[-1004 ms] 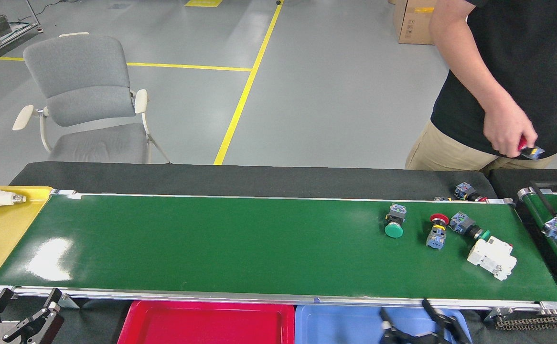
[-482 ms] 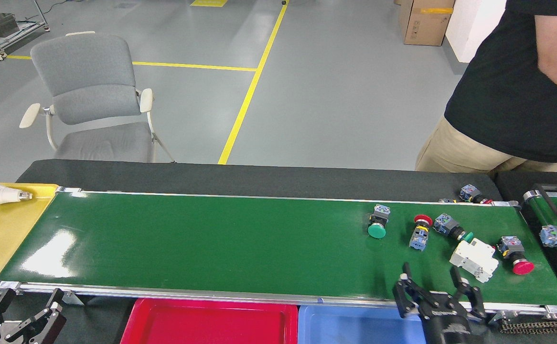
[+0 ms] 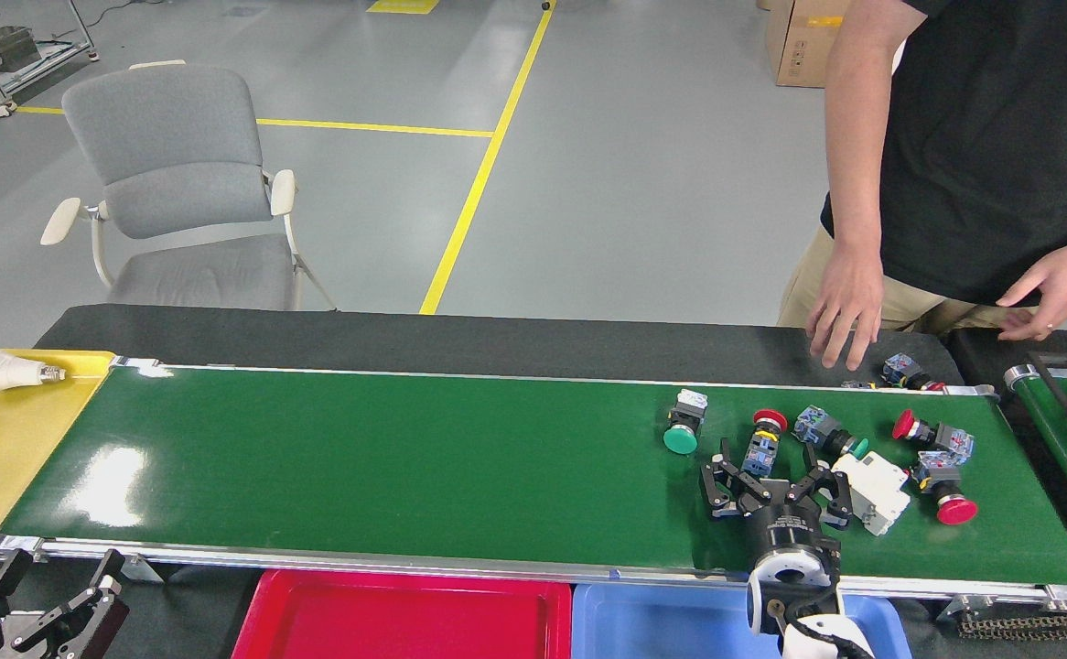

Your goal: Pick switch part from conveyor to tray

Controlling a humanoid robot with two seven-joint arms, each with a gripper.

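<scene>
Right gripper (image 3: 765, 469) fingers spread wide, empty, over conveyor (image 3: 360, 467), red switch (image 3: 762, 439) at 12 o'clock, white breaker (image 3: 874, 490) at 3 o'clock, left gripper (image 3: 44, 590) open, idle, red tray (image 3: 405, 622) at 7 o'clock.

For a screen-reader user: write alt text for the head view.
The right gripper hangs open over a cluster of push-button switch parts and a white circuit breaker at the right end of the green conveyor. A red tray and a blue tray sit below the near rail; a person's hand reaches in behind.
</scene>
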